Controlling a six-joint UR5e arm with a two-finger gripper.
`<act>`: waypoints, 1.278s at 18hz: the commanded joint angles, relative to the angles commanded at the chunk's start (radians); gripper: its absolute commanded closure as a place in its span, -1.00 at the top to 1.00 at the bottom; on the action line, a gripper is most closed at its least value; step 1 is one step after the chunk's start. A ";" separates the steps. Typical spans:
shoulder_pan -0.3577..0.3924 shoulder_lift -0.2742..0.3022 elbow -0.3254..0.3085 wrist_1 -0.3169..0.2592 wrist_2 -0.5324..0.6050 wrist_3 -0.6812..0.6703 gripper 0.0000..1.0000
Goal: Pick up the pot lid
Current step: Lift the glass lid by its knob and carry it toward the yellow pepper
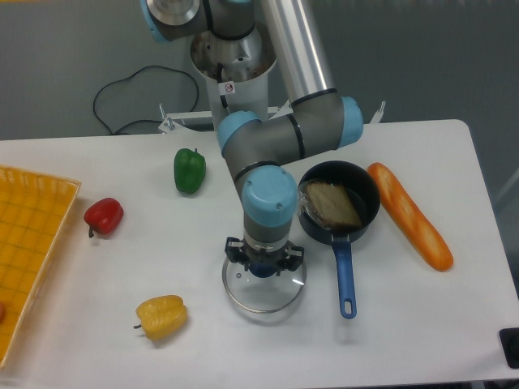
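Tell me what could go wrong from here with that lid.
The gripper has the lid only by its small central knob, so the lid might tilt or slip.

The blue handle of the black pan lies close beside the lid; a sideways swing that way could knock it.

The lid looks like clear glass with a thin rim, so a drop could crack it.

Bright, diffuse light falls on the pale table [73, 275] around the pan [371, 198], leaving soft, faint shadows. Near the pan, the lid's [261, 298] rim catches a thin shine. Beyond the pan, the grey floor [49, 73] looks dimmer. Outlines near the pan are reasonably sharp; the light's source is unclear.
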 joint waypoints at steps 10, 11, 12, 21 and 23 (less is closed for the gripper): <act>-0.086 0.048 0.026 -0.003 0.003 0.086 -0.18; -0.098 0.048 0.026 -0.003 0.005 0.106 -0.18; -0.107 0.049 0.026 -0.003 0.014 0.130 -0.18; -0.124 0.095 0.029 -0.084 0.040 0.381 -0.18; -0.123 0.106 0.034 -0.106 0.040 0.437 -0.18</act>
